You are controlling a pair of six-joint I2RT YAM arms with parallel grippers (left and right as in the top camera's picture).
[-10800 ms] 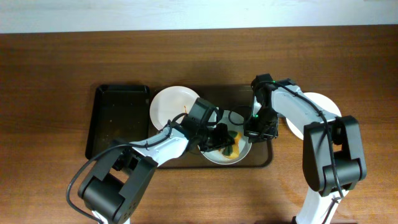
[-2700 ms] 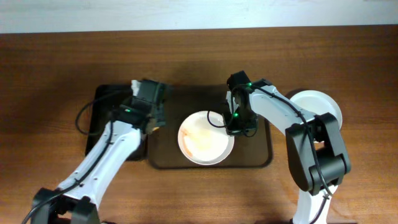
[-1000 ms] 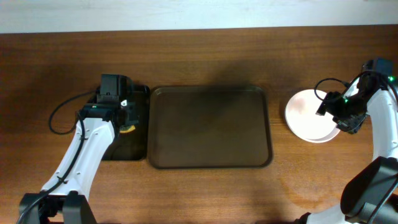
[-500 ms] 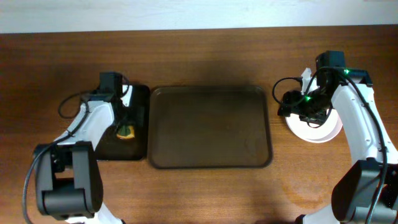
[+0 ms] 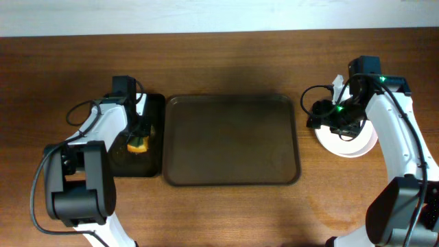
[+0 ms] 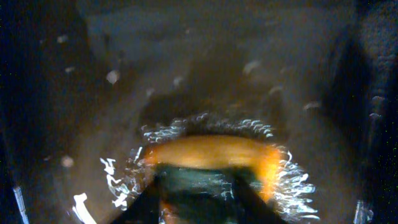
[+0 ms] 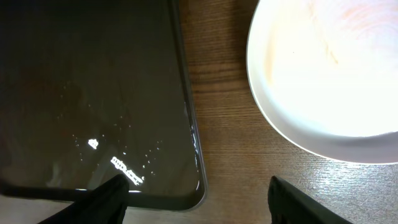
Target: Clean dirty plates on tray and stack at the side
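The brown tray (image 5: 233, 140) lies empty in the middle of the table; its right corner (image 7: 93, 93) shows in the right wrist view. White plates (image 5: 348, 139) sit stacked on the table to its right, and the top plate (image 7: 329, 68) carries a faint orange tint. My right gripper (image 5: 319, 116) hangs open over bare wood between tray and plates, its fingertips (image 7: 106, 199) wide apart around nothing. My left gripper (image 5: 135, 130) is low over the small black tray, its fingers (image 6: 146, 205) apart on either side of the sponge lying there.
The narrow black tray (image 5: 147, 110) stands against the brown tray's left side. An orange and green sponge (image 5: 138, 144) rests on its wet floor (image 6: 186, 74), filling the bottom of the left wrist view as the sponge (image 6: 211, 155).
The left gripper let go of the sponge in the black tray, and its jaws have since widened. The right arm swung from the plates' right side to their left, then held still.
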